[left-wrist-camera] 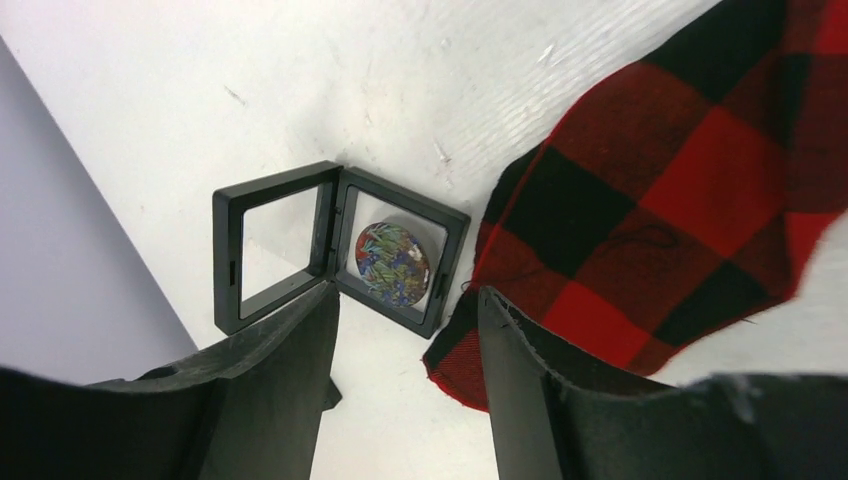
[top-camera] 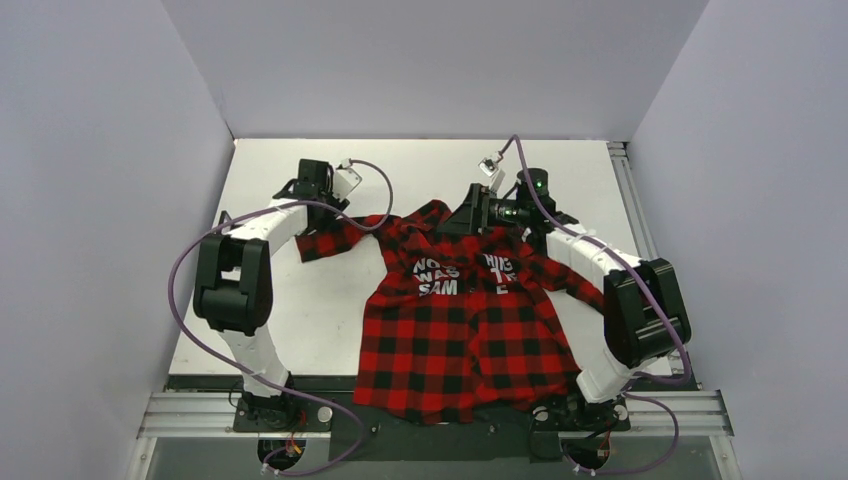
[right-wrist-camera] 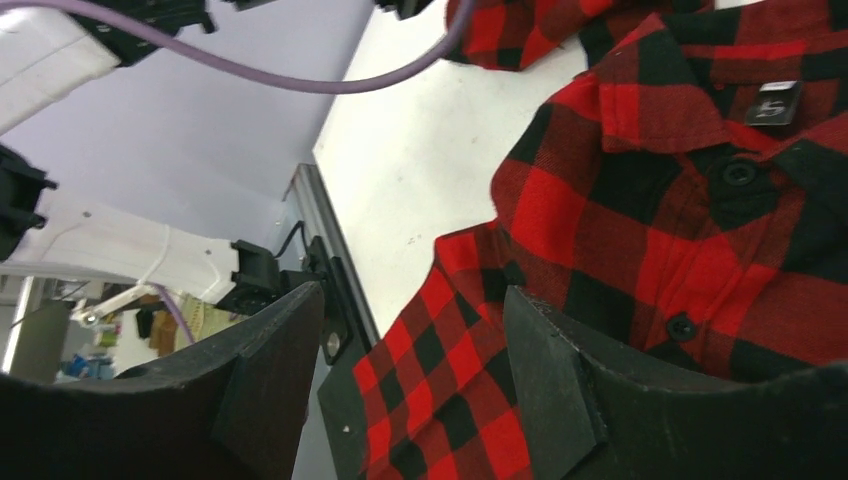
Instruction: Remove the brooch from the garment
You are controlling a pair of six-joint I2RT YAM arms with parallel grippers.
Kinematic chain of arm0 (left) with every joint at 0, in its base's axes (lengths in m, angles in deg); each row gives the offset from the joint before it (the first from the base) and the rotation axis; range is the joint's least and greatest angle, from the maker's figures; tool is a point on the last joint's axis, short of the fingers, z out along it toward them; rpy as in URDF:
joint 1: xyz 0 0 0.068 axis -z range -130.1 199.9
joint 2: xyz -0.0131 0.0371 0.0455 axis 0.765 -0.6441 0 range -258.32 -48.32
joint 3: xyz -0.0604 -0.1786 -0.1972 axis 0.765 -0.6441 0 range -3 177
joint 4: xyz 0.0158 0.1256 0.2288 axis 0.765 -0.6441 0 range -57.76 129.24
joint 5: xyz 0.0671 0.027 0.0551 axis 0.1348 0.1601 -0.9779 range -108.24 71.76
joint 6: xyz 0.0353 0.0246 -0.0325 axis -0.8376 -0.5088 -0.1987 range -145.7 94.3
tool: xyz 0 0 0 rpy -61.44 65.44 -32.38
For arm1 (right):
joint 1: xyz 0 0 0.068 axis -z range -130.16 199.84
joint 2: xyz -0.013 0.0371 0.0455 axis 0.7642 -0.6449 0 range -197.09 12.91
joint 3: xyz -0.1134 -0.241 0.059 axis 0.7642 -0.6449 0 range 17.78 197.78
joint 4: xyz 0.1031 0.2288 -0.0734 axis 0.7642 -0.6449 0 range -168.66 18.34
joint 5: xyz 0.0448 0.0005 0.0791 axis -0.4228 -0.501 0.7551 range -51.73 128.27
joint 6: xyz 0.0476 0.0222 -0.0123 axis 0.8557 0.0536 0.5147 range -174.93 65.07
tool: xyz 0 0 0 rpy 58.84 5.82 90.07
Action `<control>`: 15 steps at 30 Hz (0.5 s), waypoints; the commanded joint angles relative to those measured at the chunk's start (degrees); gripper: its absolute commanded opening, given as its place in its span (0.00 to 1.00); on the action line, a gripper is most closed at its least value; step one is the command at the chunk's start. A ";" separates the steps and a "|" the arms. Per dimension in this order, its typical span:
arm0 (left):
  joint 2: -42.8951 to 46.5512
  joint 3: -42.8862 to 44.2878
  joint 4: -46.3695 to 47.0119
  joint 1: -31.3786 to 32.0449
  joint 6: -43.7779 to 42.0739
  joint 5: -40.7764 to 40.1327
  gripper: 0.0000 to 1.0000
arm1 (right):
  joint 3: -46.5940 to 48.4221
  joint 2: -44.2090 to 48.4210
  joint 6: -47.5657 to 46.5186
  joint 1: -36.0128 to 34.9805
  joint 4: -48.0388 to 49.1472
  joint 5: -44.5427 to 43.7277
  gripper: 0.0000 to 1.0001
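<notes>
The garment [top-camera: 460,330], a red-and-black check shirt with white letters, lies flat mid-table, collar away from the arm bases. My right gripper [top-camera: 462,215] hovers open over the collar; its wrist view shows open, empty jaws [right-wrist-camera: 410,295] above the buttoned front [right-wrist-camera: 680,200]. My left gripper [top-camera: 318,178] hangs open at the far left beside the shirt's sleeve end. In its wrist view the gripper [left-wrist-camera: 405,295] is empty, with the sleeve cuff [left-wrist-camera: 640,210] to the right. No orange-gold brooch shows in any view.
An open black hinged display case [left-wrist-camera: 335,245] lies on the white table just beyond the left fingertips, with a round floral disc [left-wrist-camera: 392,262] in its right half. Grey walls enclose the table. A metal rail [top-camera: 440,412] runs along the near edge.
</notes>
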 commanded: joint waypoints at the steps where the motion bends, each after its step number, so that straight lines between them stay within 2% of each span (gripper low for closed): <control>1: 4.75 4.16 -6.07 -0.08 4.54 11.20 0.51 | 8.03 -0.30 -14.77 0.68 -16.86 -6.11 0.60; 5: 4.89 5.25 -9.39 -0.44 7.29 19.40 0.53 | 17.33 -3.07 -28.72 1.87 -33.85 -17.80 0.56; 7: 4.07 5.74 -10.09 -0.95 8.93 22.45 0.53 | 22.06 -5.27 -32.90 2.48 -38.98 -22.88 0.56; 10: 2.04 6.65 -11.47 -2.31 11.10 28.65 0.53 | 29.08 -9.92 -36.76 3.28 -44.09 -29.27 0.55; 15: 0.44 6.11 -10.95 -2.57 12.55 31.58 0.59 | 38.51 -18.16 -42.43 3.40 -48.37 -37.69 0.55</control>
